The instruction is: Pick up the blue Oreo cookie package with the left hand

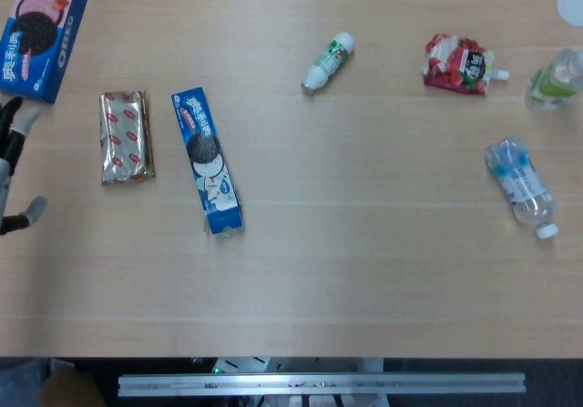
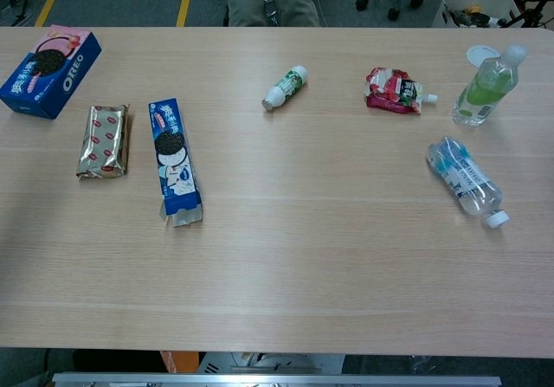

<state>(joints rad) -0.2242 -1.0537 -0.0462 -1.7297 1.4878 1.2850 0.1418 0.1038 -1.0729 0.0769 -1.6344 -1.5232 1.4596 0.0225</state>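
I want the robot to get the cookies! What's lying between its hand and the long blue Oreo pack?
In the head view, a gold snack wrapper lies between the left hand and the blue Oreo pack, touching neither.
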